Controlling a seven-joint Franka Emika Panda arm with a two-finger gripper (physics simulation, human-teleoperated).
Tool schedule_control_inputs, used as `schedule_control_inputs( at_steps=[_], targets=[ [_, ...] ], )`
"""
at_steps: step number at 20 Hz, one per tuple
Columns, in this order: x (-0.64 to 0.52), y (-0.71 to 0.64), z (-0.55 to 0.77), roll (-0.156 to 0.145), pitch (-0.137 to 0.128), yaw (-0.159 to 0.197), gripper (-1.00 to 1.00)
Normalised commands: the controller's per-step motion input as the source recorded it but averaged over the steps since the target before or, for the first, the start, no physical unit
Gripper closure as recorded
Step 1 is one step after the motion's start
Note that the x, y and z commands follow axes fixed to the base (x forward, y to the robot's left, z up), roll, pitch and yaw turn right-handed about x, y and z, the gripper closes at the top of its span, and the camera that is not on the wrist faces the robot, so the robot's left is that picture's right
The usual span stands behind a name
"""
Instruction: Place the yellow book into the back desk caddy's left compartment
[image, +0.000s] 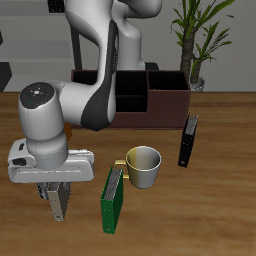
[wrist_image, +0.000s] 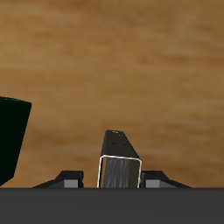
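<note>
The gripper (image: 55, 200) hangs close to the table's (image: 225, 200) front edge, toward one front corner. Its two fingers (wrist_image: 66, 180) are closed on the yellow book (wrist_image: 120, 164), which stands upright between them with its narrow end toward the wrist camera. The pictures do not show whether the book touches the wood.

The book is a slim slab with a dull grey, faintly streaked face and a thin pale rim. The caddy (image: 168, 100) sits along the back edge, well apart from the book. It is a dark-brown wooden box with black-lined bays, and the arm (image: 95, 100) hides much of it.

Between book and caddy the table is partly taken. A green book (image: 112, 200) stands on edge just beside the gripper. A round pale-yellow mug (image: 145, 168) is right behind that book, touching it or nearly so. A thin black book (image: 188, 140) stands upright farther back, near the caddy's end. Bare wood-grain surface lies open around the gripper on the side away from the green book, and along the front edge past the mug. A potted plant (image: 200, 40) stands behind the caddy's end.
</note>
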Motion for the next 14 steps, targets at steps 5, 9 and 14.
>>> schedule_control_inputs(
  at_steps=[5, 9, 14],
  targets=[
    [0.02, -0.14, -0.04, -0.011, 0.014, -0.043, 1.0],
    [0.0, 0.01, 0.19, 0.002, -0.017, -0.014, 1.0],
    [-0.14, 0.12, 0.47, 0.012, -0.049, 0.003, 1.0]
  ],
)
